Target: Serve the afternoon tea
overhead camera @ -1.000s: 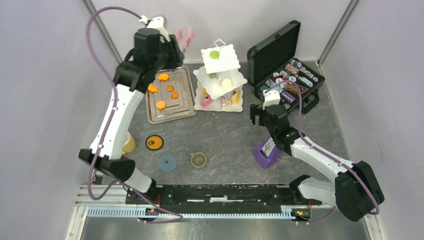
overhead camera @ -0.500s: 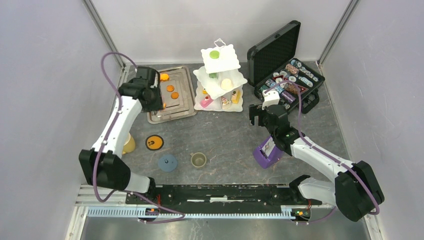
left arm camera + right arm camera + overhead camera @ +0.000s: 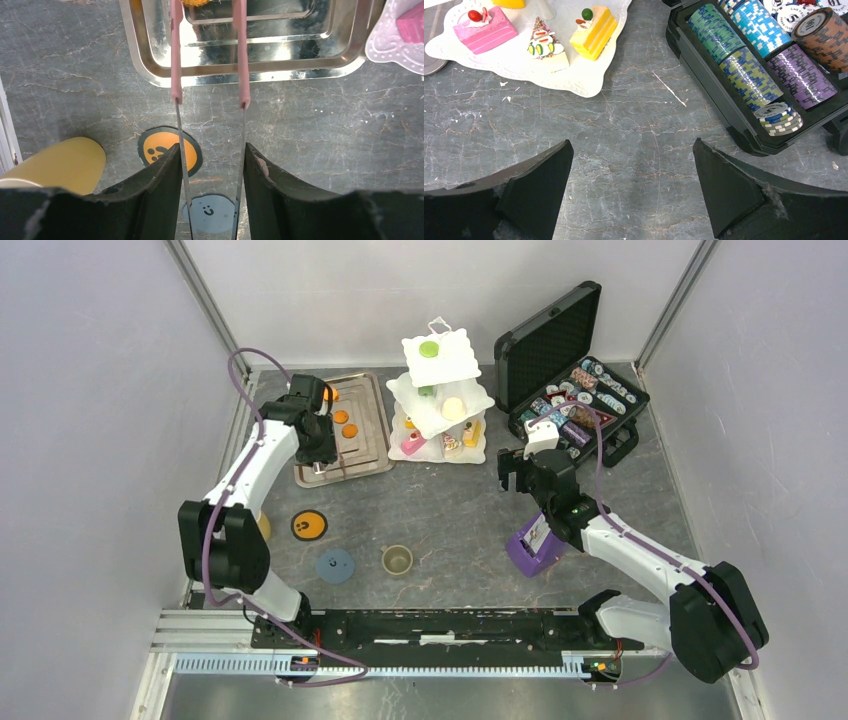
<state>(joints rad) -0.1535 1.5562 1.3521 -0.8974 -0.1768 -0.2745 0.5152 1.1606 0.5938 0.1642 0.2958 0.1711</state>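
The white three-tier stand (image 3: 440, 390) holds green, cream and pink pastries. Its bottom tier shows a pink cake (image 3: 485, 27) and a yellow cake (image 3: 594, 27). Orange pastries (image 3: 341, 417) lie on a steel tray (image 3: 372, 454). My left gripper (image 3: 318, 445) is low over the tray's front. It is part open around pink-tipped metal tongs (image 3: 240, 60), whose arms reach up over the tray (image 3: 150, 75) toward an orange pastry (image 3: 197, 2). My right gripper (image 3: 633, 150) is open and empty over bare table. The yellow mug (image 3: 55, 165), olive cup (image 3: 397, 560), orange coaster (image 3: 309, 525) and blue coaster (image 3: 335, 565) sit at the front left.
The open black case of poker chips (image 3: 580, 390) stands at the back right, close to my right gripper. A purple card holder (image 3: 535, 545) sits under the right forearm. Grey walls close in both sides and the back.
My left arm has swung down from high at the back to low over the tray's front edge, with the tongs in it. The right arm has not moved.
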